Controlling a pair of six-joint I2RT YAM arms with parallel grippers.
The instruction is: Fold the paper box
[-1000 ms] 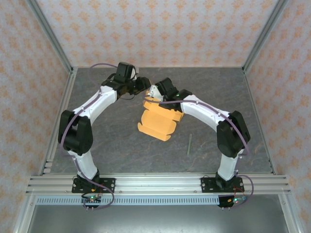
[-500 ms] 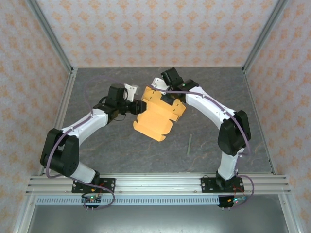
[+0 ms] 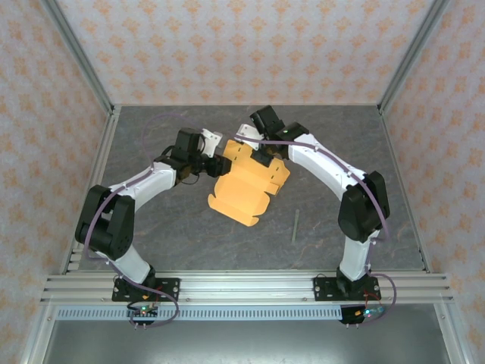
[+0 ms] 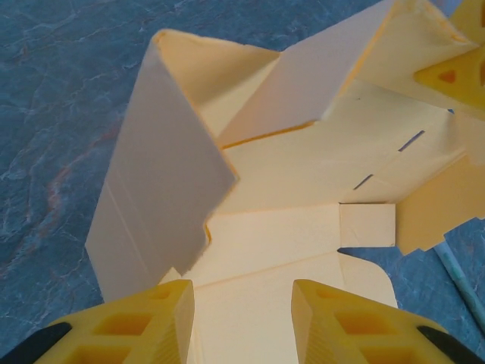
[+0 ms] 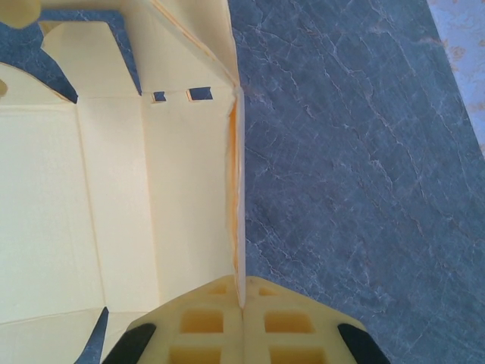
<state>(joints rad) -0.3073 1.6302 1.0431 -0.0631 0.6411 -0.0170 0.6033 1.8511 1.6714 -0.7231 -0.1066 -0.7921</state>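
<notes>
The paper box [image 3: 244, 186] is a light orange die-cut sheet, partly folded, held tilted over the middle of the grey table. My right gripper [image 3: 256, 154] is at its far edge. In the right wrist view it [image 5: 241, 294] is shut on a thin upright wall of the paper box [image 5: 114, 189]. My left gripper [image 3: 220, 164] is at the sheet's left side. Its yellow fingers [image 4: 155, 318] stand apart, and a flat panel of the paper box [image 4: 303, 167] shows between and beyond them, with a raised flap [image 4: 163, 174] to their left.
A thin greenish stick [image 3: 295, 226] lies on the table [image 3: 151, 227] right of the box, and its end [image 4: 461, 279] shows in the left wrist view. Metal frame posts and patterned walls close in the table on three sides.
My left arm has swung from the back of the table down to the box's left side. The right gripper has turned a little, nearly in place, and the sheet has tilted and shifted slightly with it.
</notes>
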